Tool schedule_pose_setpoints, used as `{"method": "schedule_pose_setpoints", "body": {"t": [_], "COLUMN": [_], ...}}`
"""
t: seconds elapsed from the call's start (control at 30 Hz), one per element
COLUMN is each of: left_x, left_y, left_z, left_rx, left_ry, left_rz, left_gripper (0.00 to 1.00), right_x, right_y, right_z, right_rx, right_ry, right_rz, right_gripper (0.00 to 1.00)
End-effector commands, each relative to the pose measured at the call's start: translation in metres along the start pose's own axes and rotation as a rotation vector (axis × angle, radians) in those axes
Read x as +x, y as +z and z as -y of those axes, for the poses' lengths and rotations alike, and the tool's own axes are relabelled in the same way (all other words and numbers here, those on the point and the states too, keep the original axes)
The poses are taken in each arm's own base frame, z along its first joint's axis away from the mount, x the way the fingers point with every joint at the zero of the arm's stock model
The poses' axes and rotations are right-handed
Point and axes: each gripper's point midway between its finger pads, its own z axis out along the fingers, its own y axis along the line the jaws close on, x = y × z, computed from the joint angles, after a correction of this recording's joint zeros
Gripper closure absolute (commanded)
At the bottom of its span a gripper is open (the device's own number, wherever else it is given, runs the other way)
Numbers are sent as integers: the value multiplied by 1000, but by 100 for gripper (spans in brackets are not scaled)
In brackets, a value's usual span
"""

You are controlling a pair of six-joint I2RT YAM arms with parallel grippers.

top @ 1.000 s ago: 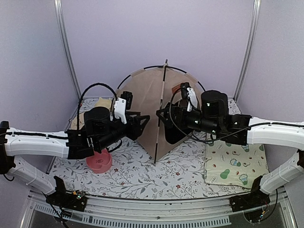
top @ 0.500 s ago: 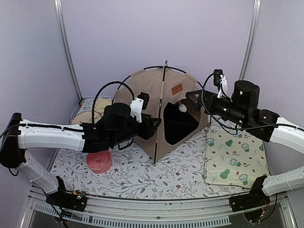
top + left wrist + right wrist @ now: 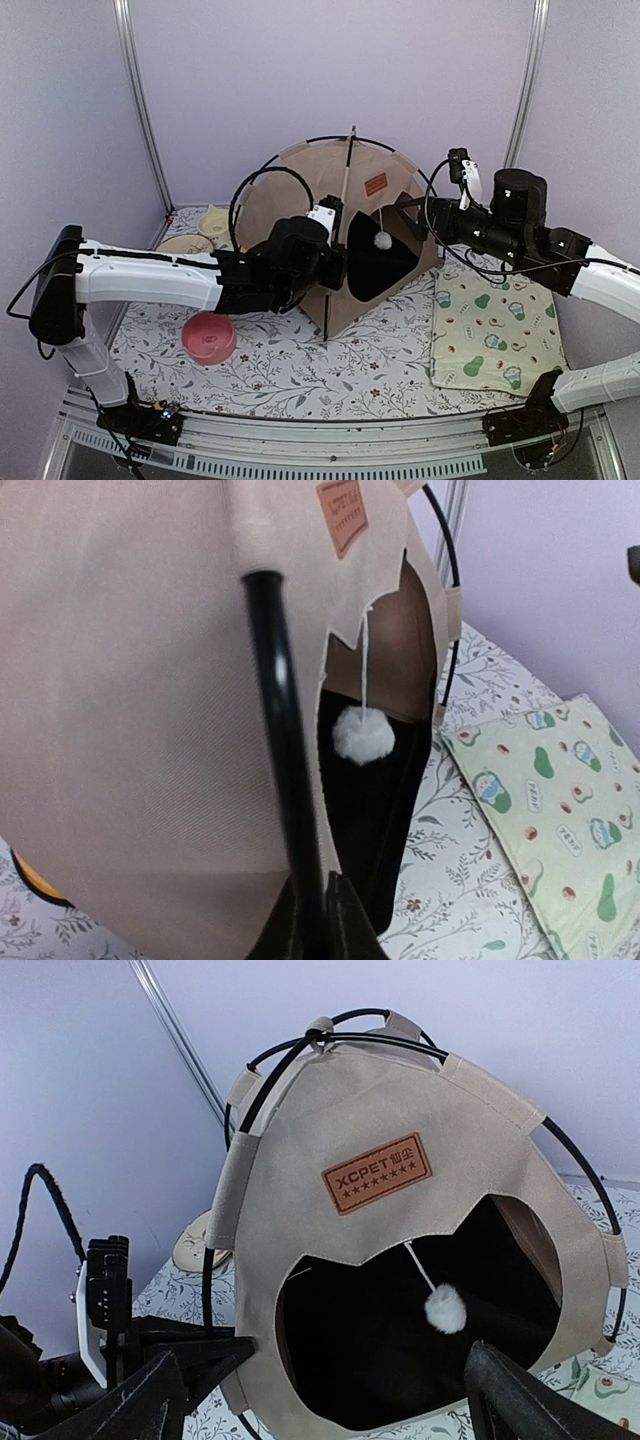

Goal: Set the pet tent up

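The pet tent (image 3: 300, 190) stands upright at the back middle: tan fabric, black arching poles, a brown label (image 3: 375, 185) above its dark doorway. A white pompom (image 3: 381, 239) hangs on a string in the doorway. My left gripper (image 3: 335, 268) is at the tent's front corner, shut on the black pole (image 3: 275, 700) that runs up from between its fingers (image 3: 313, 890). My right gripper (image 3: 408, 215) hovers open just right of the doorway, touching nothing. In the right wrist view its fingers (image 3: 150, 1400) frame the tent (image 3: 480, 1140) and the pompom (image 3: 445, 1309).
A cream mat with green prints (image 3: 495, 335) lies on the floral cloth at the right. A pink bowl (image 3: 208, 338) sits under my left arm. A pale feeder (image 3: 205, 225) lies behind it at the left. Metal frame posts (image 3: 140, 100) rise at both back corners.
My left gripper slid right to the tent's front pole and shut on it. My right arm drew back from the doorway to the right and rose. The doorway and pompom now show.
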Motion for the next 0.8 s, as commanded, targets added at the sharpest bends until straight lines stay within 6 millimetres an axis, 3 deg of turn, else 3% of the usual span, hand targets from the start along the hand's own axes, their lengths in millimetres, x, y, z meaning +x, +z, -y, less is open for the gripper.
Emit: {"method": "schedule_pose_setpoints", "body": {"t": [0.0, 0.27, 0.43, 0.53, 0.77], "left_x": [-40, -114, -147, -156, -141], "left_y": [-13, -46, -46, -38, 11], "left_z": [-3, 13, 24, 33, 44], "left_rx": [-63, 69, 210, 254, 249], "left_ry": [65, 199, 170, 148, 157], "left_rz": [117, 372, 453, 464, 361], "left_gripper": [100, 100, 100, 100, 100], "right_x": [-26, -61, -76, -79, -76], "right_y": [-8, -25, -42, -48, -54], "right_z": [-5, -13, -17, -15, -11], "right_rx": [-2, 2, -8, 1, 20], "right_ry": [-51, -80, -62, -49, -24], "right_rz": [42, 97, 128, 135, 124], "right_gripper": [1, 1, 1, 1, 1]}}
